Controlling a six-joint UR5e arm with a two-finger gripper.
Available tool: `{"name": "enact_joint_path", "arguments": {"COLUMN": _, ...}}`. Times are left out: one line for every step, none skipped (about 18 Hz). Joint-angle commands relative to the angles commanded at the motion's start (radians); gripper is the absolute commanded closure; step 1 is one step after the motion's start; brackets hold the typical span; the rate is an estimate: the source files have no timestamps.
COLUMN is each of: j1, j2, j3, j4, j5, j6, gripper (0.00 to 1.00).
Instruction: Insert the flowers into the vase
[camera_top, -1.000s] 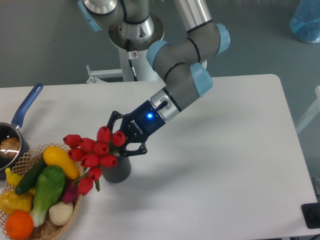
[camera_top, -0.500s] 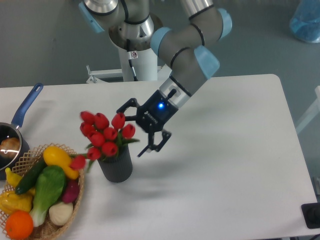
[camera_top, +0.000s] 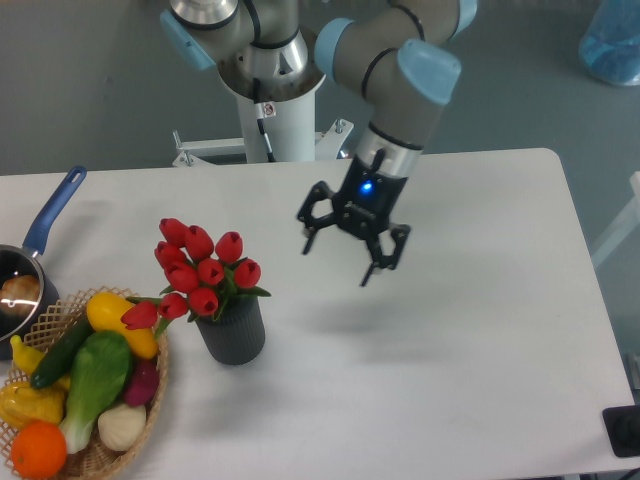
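Note:
The flowers (camera_top: 200, 272), a bunch of red tulip buds with green stems, stand upright in the vase (camera_top: 232, 334), a dark grey ribbed cylinder on the white table at the left of centre. One bud droops left over the basket. My gripper (camera_top: 338, 262) hangs above the table to the right of the flowers, well apart from them. It is open and empty, with its fingers (camera_top: 382, 262) spread and pointing down.
A wicker basket (camera_top: 90, 455) with colourful vegetables sits at the front left, touching distance from the vase. A blue-handled saucepan (camera_top: 30, 270) is at the left edge. The arm's base (camera_top: 270, 90) stands behind the table. A blue bag (camera_top: 612, 40) is at the top right.
My gripper let go of the flowers and moved to the right, away from the vase. The flowers settled upright in the vase.

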Motion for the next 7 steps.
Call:
{"name": "enact_joint_path", "arguments": {"j1": 0.002, "j2": -0.002, "j3": 0.012, "j4": -0.002, "j5": 0.043, "j6": 0.002, "gripper": 0.00}}
{"name": "enact_joint_path", "arguments": {"j1": 0.002, "j2": -0.006, "j3": 0.018, "j4": -0.002, "j5": 0.080, "j6": 0.003, "gripper": 0.00}}
{"name": "enact_joint_path", "arguments": {"j1": 0.000, "j2": -0.008, "j3": 0.020, "j4": -0.002, "j5": 0.118, "j6": 0.003, "gripper": 0.00}}
{"name": "enact_joint_path", "arguments": {"j1": 0.000, "j2": -0.011, "j3": 0.026, "j4": -0.002, "j5": 0.152, "j6": 0.005, "gripper": 0.00}}
{"name": "enact_joint_path", "arguments": {"j1": 0.000, "j2": -0.015, "j3": 0.034, "j4": -0.002, "j5": 0.183, "j6": 0.017, "gripper": 0.00}}
{"name": "enact_joint_path", "arguments": {"j1": 0.000, "j2": -0.024, "j3": 0.041, "j4": -0.002, "j5": 0.217, "j6": 0.038, "gripper": 0.00}}
{"name": "enact_joint_path", "arguments": {"j1": 0.000, "j2": -0.028, "j3": 0.046, "j4": -0.002, "j5": 0.249, "j6": 0.060, "gripper": 0.00}}
